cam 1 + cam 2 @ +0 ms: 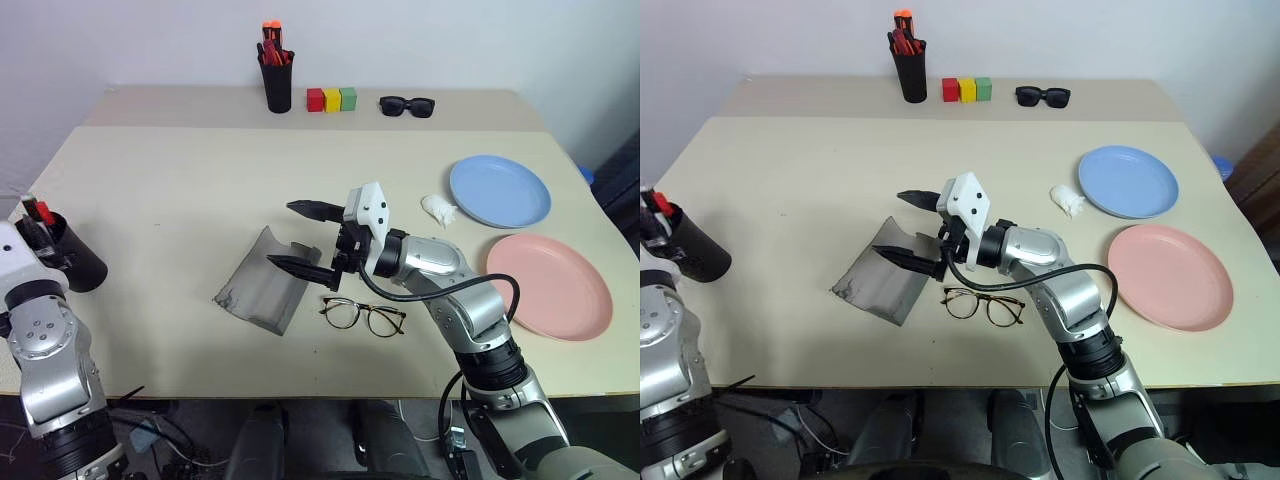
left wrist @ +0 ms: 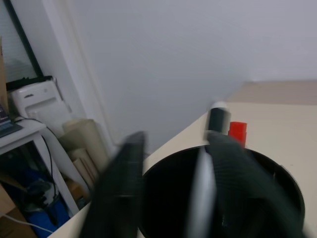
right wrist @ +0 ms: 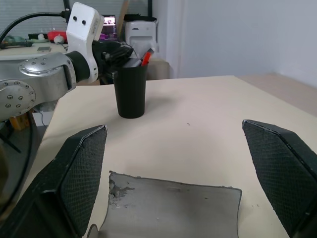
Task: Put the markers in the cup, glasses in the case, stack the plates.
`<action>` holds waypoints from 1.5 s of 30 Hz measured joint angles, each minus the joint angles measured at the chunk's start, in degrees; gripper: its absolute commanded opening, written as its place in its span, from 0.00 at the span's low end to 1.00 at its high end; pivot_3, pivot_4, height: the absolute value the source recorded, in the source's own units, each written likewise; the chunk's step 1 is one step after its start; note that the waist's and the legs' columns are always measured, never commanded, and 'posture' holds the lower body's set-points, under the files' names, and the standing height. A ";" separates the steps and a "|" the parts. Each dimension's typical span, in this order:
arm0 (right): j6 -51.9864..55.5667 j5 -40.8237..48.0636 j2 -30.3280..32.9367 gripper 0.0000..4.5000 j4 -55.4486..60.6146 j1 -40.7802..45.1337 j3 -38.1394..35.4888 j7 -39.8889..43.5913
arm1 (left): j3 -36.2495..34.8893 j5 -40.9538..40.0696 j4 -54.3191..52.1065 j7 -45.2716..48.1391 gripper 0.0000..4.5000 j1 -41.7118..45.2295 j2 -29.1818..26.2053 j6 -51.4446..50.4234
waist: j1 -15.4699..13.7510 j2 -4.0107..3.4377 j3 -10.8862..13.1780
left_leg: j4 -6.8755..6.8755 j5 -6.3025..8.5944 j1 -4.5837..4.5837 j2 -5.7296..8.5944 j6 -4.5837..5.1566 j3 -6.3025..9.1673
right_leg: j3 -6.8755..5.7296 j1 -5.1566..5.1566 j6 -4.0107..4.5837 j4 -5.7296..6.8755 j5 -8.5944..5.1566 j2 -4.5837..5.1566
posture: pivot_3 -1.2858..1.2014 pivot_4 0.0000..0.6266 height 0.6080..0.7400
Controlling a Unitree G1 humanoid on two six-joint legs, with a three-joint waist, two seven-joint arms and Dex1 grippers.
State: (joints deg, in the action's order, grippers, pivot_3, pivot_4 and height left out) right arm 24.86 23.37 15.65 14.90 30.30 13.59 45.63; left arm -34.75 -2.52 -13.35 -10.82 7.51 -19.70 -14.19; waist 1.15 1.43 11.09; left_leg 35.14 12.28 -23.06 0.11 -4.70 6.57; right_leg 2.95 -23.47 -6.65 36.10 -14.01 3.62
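Markers (image 1: 36, 215) sit in the cup (image 1: 70, 262); your right hand (image 1: 305, 237), spread wide, hovers over the grey case (image 1: 262, 281) (glasses (image 1: 362, 316) just beside): hold its mouth open. Left hand's state unclear

case (image 1: 262, 281): grey leather-like sheet, slight sheen, scuffed
plates (image 1: 499, 190): smooth plastic, slight sheen
cup (image 1: 72, 262): matt black
glasses (image 1: 362, 316): thin wire frame
table (image 1: 180, 190): matt beige

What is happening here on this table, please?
A humanoid robot is tidying. Both markers already stand in the black cup by its left gripper. Its right gripper, jaws wide open, hovers over the grey case. The glasses lie beside the case, and the blue plate and pink plate are unstacked.
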 measured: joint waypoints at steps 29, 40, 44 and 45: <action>1.56 -0.01 23.74 1.00 5.54 -12.13 -11.69 6.15 | 41.02 -41.70 -13.48 36.85 0.80 17.79 -18.11 -60.71 | 1.64 -0.23 0.17 | 0.05 0.07 -0.02 -0.02 0.15 -0.01 | 0.03 -0.01 0.15 0.02 -0.15 -0.05 | 0.52 0.24 1.00; 2.32 0.01 23.75 1.00 7.47 -14.06 -11.98 4.14 | 41.98 -39.43 -12.56 37.30 0.01 18.05 -17.83 -60.34 | 1.32 -0.23 0.17 | 0.08 0.07 -0.05 -0.01 0.15 -0.01 | 0.03 -0.01 0.18 0.00 -0.16 -0.02 | 0.52 0.24 1.00; 2.26 -0.69 24.29 1.00 7.38 -13.25 -11.32 4.80 | 46.33 -33.18 -12.59 44.00 0.01 17.12 -23.94 -48.74 | 1.41 -0.23 0.18 | 0.05 0.07 -0.06 -0.02 0.14 -0.03 | 0.04 -0.08 0.22 0.00 -0.17 -0.04 | 0.52 0.24 1.00; 2.21 -1.23 25.47 1.00 7.33 -13.16 -10.83 5.50 | 47.22 -30.54 -12.53 46.92 0.01 16.88 -26.06 -43.59 | 1.23 -0.24 0.18 | 0.03 0.07 -0.09 -0.02 0.14 -0.04 | 0.04 -0.09 0.24 -0.01 -0.17 -0.02 | 0.52 0.24 1.00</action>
State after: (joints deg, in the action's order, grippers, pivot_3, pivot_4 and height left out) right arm 27.07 22.13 41.13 22.23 17.14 2.77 51.13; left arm 12.48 -33.06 -25.87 36.10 24.39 -45.76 -57.78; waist 2.38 1.19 11.27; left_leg 35.17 12.35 -23.15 0.09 -4.55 6.53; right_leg 2.98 -23.55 -6.41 36.09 -14.18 3.61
